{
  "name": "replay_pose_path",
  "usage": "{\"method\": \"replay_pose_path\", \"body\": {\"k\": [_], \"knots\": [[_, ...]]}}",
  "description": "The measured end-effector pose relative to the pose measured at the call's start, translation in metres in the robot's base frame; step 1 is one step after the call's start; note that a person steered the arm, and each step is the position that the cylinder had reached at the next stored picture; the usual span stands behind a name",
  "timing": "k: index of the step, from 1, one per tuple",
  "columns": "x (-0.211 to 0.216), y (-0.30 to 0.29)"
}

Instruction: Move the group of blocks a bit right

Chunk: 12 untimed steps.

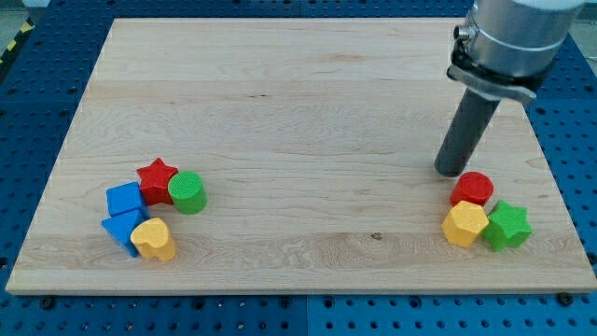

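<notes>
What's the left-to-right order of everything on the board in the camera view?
blue cube → blue triangular block → yellow heart → red star → green cylinder → my tip → yellow hexagon → red cylinder → green star

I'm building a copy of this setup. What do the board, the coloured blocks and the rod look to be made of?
Board: pale wood, matte, visible grain. Blocks, such as the red star and yellow hexagon: probably painted wood or plastic, solid colour, slight sheen. Rod, down to my tip just behind and left of the red cylinder: dark, smooth; material unclear.
</notes>
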State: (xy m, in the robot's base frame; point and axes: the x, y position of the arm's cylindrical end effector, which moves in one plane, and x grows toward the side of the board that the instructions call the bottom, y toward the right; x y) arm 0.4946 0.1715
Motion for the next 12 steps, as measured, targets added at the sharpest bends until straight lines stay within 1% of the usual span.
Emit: {"method": "replay_pose_path", "body": {"k": [1, 2, 3, 4, 5, 6, 7, 8, 9, 10, 11, 12], "knots": [[0.019, 0.000], [0.024, 0.001], [0.021, -0.035], [-0.005, -0.114], [-0.053, -0.203], [-0.082, -0.305], [-0.081, -0.403], [-0.043, -0.464], [0.022, -0.470], [0.051, -0.470], [0.051, -0.469], [0.059, -0.440]]}}
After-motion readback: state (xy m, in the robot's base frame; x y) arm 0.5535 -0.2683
